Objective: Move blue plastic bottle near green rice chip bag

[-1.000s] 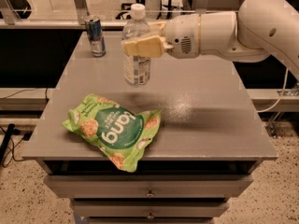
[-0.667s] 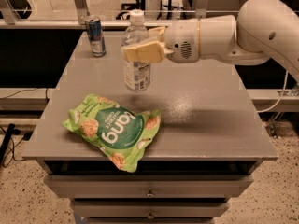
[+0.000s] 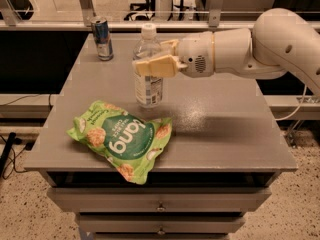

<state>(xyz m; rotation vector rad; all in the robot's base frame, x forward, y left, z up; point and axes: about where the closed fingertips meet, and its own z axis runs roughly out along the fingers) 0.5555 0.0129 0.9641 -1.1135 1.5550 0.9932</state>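
Note:
The blue plastic bottle point(image 3: 148, 86), clear with a white cap and a pale label, stands upright at the middle of the grey table point(image 3: 225, 129). My gripper point(image 3: 154, 59) reaches in from the right and is shut on the bottle's upper body, one finger point(image 3: 156, 67) in front and one behind. The green rice chip bag point(image 3: 122, 138) lies flat at the table's front left, partly over the front edge. The bottle's base is a short way behind the bag's far edge; I cannot tell whether it rests on the table.
A short blue-silver can point(image 3: 102, 38) stands at the table's back left corner. My white arm point(image 3: 260, 51) spans the right half above the table. Drawers point(image 3: 160, 204) are below the front edge. A rail runs behind the table.
My gripper has lowered the bottle toward the table top. The bag and the can have not moved.

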